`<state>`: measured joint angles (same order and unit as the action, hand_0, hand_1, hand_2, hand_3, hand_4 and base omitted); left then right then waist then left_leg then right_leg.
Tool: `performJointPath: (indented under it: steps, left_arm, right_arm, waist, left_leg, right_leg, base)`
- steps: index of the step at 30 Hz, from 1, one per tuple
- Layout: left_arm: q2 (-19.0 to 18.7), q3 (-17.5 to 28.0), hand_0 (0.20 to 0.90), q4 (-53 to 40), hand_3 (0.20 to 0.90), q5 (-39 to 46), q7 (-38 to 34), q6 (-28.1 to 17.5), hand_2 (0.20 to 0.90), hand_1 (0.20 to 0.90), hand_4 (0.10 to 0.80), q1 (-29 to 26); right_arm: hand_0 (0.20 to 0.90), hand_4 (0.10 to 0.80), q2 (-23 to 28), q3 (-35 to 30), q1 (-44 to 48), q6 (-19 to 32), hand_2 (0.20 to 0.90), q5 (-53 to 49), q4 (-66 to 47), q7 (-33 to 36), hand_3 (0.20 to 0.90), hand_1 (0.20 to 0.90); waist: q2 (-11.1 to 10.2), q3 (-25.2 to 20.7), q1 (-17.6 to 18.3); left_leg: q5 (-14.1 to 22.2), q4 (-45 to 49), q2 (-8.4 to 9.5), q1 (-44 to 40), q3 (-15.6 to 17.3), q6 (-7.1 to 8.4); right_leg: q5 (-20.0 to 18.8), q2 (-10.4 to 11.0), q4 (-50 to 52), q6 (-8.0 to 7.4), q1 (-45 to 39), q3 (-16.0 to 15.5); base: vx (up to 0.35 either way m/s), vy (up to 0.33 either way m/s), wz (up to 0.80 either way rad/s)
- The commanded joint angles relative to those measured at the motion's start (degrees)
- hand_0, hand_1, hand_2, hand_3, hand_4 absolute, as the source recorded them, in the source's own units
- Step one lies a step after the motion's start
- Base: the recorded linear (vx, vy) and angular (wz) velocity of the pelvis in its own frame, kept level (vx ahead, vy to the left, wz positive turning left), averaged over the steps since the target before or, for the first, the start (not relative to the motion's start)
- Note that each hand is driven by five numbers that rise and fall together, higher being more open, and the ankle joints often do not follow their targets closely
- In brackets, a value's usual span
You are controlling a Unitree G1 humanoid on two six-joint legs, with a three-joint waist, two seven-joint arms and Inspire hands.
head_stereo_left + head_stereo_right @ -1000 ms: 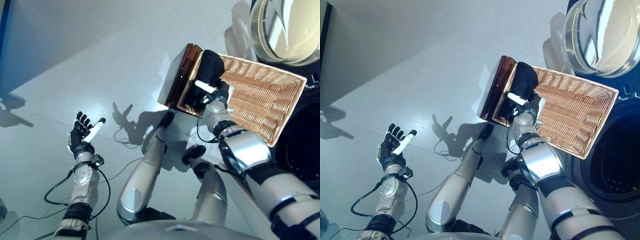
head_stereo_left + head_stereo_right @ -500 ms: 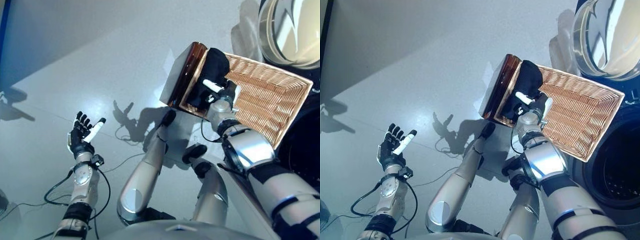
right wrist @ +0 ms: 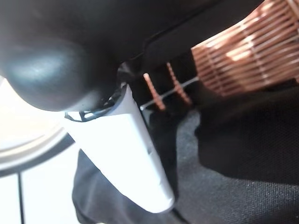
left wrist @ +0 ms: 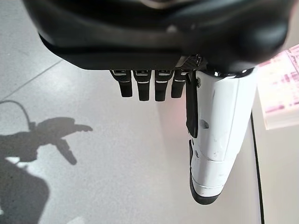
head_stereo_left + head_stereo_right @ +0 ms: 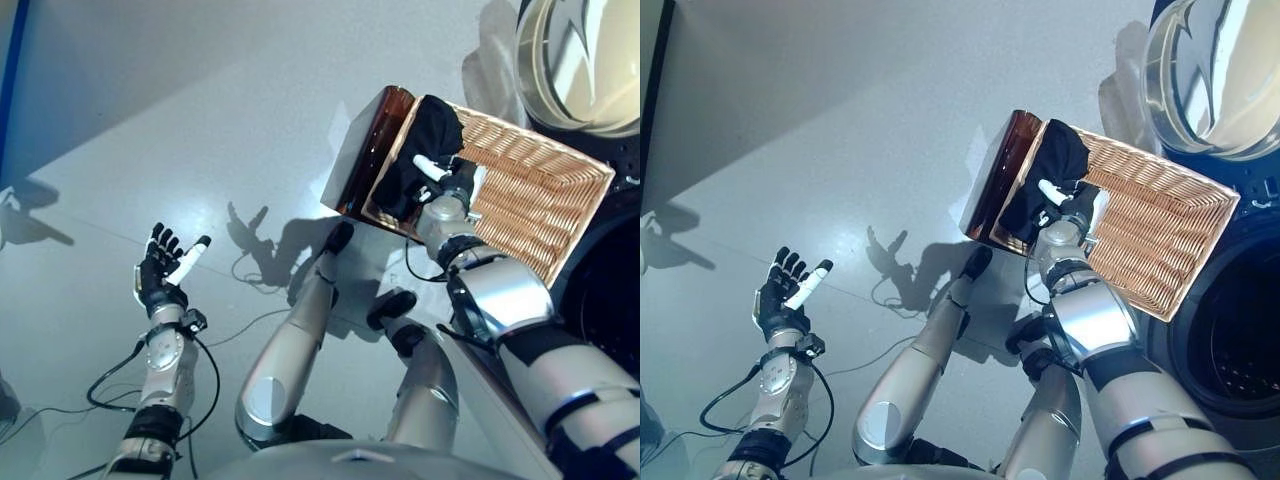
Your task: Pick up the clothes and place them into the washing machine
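Observation:
A black cloth (image 5: 437,125) lies bunched at the left end of the wicker basket (image 5: 530,200) and hangs over its rim. The basket rests on a dark brown box (image 5: 365,150). My right hand (image 5: 452,190) is at the cloth by the basket's near rim. In the right wrist view its white-covered thumb (image 3: 135,154) lies against the black cloth (image 3: 243,158), with the wicker (image 3: 243,60) just past it. My left hand (image 5: 160,275) is open and empty over the floor at the lower left, its fingers (image 4: 145,86) straight.
The washing machine's round door (image 5: 575,60) stands open at the top right. Its dark drum opening (image 5: 1240,340) is at the right edge, beside the basket. Grey floor (image 5: 200,120) spreads to the left of the box.
The view has shifted a little. My right hand has closed on the black cloth at the basket's end. The left hand has not moved.

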<state>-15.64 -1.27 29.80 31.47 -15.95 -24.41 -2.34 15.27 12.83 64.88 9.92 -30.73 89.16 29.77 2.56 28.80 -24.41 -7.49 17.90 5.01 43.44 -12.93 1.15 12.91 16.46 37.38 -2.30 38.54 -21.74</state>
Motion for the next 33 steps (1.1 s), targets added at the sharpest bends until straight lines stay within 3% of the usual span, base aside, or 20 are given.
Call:
performJointPath:
  steps: [1, 18, 32, 33]
  left_arm:
    - [-3.63, 1.23, 0.900, -0.40, 0.900, -0.50, -0.05, -4.90, 0.900, 0.900, 0.800, 3.51]
    - [-2.20, 0.58, 0.900, 4.85, 0.900, 1.22, 3.19, -4.04, 0.900, 0.900, 0.800, 5.79]
    - [0.42, -0.65, 0.900, 5.71, 0.900, 0.84, 5.62, -2.94, 0.900, 0.900, 0.800, 8.16]
    - [0.33, -0.51, 0.900, 5.85, 0.900, 1.03, 5.58, -2.99, 0.900, 0.900, 0.800, 8.29]
  right_arm:
    - [0.200, 0.300, 5.04, -0.32, 0.67, 2.02, 0.200, 2.32, -2.20, 0.90, 0.200, 0.200]
    - [0.200, 0.300, 9.58, -2.52, -8.69, 0.98, 0.200, 5.86, -2.41, 0.24, 0.200, 0.200]
    - [0.200, 0.300, 13.40, -3.64, -14.43, -0.37, 0.200, 11.05, 0.43, 0.22, 0.200, 0.200]
    - [0.227, 0.320, 13.25, -3.42, -14.13, -0.30, 0.227, 10.97, 0.46, 0.21, 0.227, 0.227]
  waist:
    - [3.83, 0.57, -0.13]
    - [5.08, -4.31, 5.09]
    - [8.55, -8.08, 7.42]
    - [8.53, -8.14, 7.47]
  left_leg:
    - [7.02, 3.56, 2.38, 1.51, 4.67, -0.67]
    - [5.12, -1.67, 1.00, -6.55, 7.96, -0.39]
    - [4.41, -4.56, 0.75, -10.67, 9.35, -0.74]
    - [4.43, -4.46, 0.74, -10.56, 9.39, -0.76]
  right_leg:
    - [-1.15, -1.83, -4.76, -0.70, -4.65, 2.18]
    - [-2.82, -2.73, -9.77, -0.76, -10.45, 5.42]
    - [-3.71, -2.31, -11.43, -1.42, -12.22, 6.98]
    - [-3.77, -2.33, -11.33, -1.41, -12.01, 7.06]
  base:
    - [-0.053, -0.006, -0.10]
    - [-0.016, 0.011, -0.12]
    - [0.011, 0.020, -0.10]
    - [0.000, 0.000, 0.00]
